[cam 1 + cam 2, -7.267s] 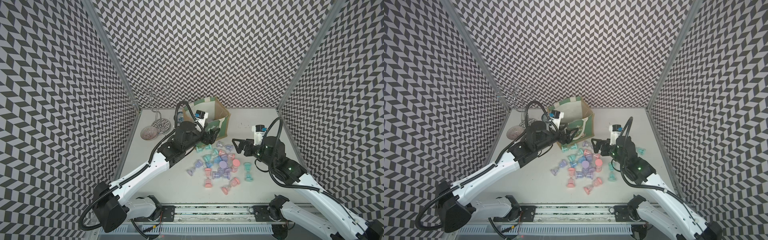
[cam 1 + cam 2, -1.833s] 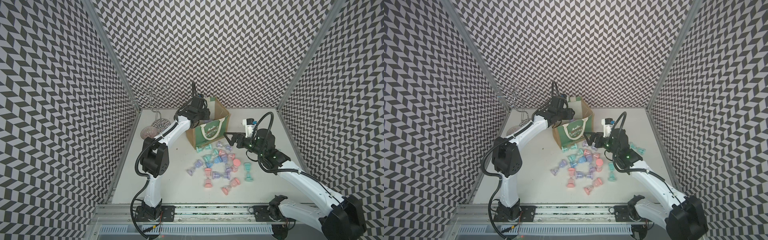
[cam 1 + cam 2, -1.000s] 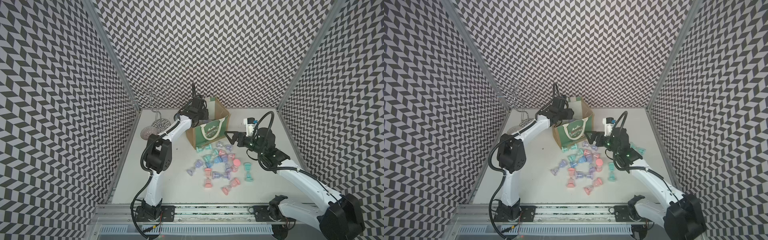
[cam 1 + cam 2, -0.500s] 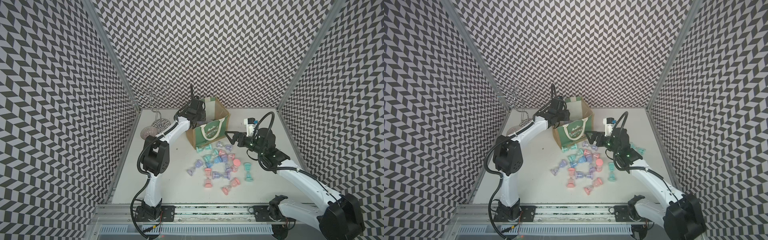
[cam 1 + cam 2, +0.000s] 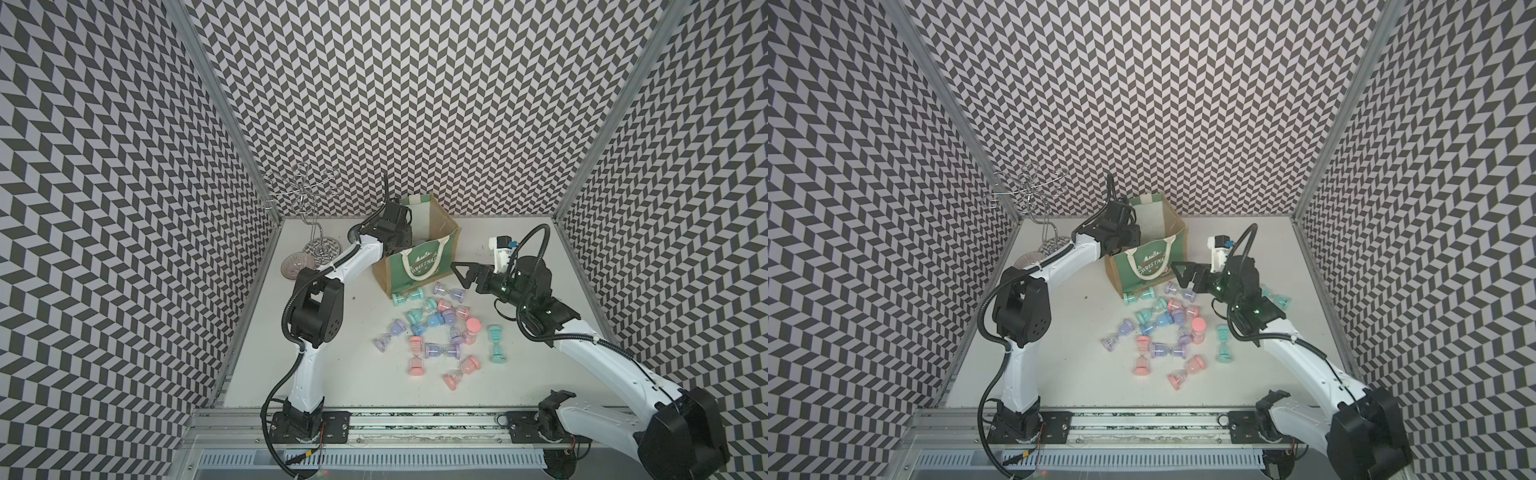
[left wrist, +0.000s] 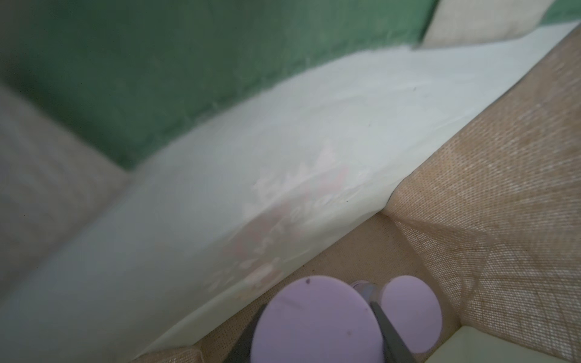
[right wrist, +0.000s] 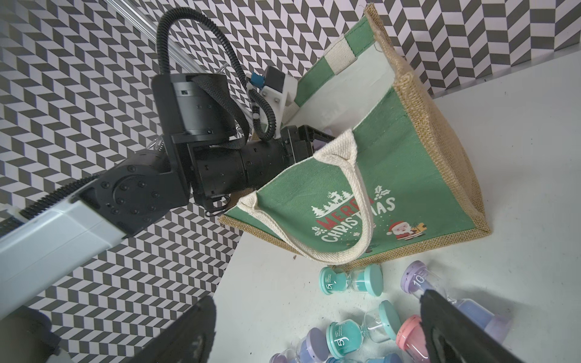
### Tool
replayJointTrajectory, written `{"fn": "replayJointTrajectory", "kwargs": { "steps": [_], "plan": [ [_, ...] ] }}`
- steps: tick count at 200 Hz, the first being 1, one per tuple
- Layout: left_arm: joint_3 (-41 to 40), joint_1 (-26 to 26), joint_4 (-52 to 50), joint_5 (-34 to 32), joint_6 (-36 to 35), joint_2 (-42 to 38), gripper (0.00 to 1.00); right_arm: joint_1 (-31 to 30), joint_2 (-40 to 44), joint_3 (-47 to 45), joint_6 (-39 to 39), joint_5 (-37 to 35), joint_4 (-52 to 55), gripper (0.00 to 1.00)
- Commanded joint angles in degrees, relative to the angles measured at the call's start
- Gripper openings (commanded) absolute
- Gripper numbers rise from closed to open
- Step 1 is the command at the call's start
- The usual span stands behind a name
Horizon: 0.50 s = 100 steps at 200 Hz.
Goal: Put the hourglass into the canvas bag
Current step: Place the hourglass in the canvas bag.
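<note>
The white desk point(image 5: 353, 365) carried loose pastel hourglasses point(image 5: 436, 328) at its middle, the right hand point(image 5: 462, 275) spread apart above them. Toward the far edge stood the canvas bag point(image 5: 419, 262); inside, the left hand point(image 6: 317, 311) clamped a purple hourglass point(image 6: 308, 336). Chevron walls point(image 5: 415, 104) enclosed three sides.

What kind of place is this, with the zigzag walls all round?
Probably a robot test booth: patterned walls box in a white table, two arms bolted to a front rail, hourglasses scattered beside a canvas bag.
</note>
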<state>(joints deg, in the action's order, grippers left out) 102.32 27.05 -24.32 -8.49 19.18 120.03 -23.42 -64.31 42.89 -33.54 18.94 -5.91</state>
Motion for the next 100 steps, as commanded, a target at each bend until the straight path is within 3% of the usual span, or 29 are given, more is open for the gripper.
{"fn": "replayJointTrajectory", "kwargs": {
  "steps": [1, 51, 100],
  "plan": [
    [0.0, -0.3, 0.8, -0.8, 0.4, 0.6, 0.49, 0.5, -0.1, -0.8, 0.0, 0.2, -3.0, 0.99],
    [0.1, -0.2, 0.9, -0.8, 0.0, -0.8, 0.62, 0.9, 0.5, -1.0, 0.1, 0.3, -2.8, 0.99],
    [-0.7, 0.5, 1.0, 1.6, -0.6, -6.9, 0.66, 0.9, 1.4, 0.8, 2.3, 2.3, -0.1, 0.99]
  ]
}}
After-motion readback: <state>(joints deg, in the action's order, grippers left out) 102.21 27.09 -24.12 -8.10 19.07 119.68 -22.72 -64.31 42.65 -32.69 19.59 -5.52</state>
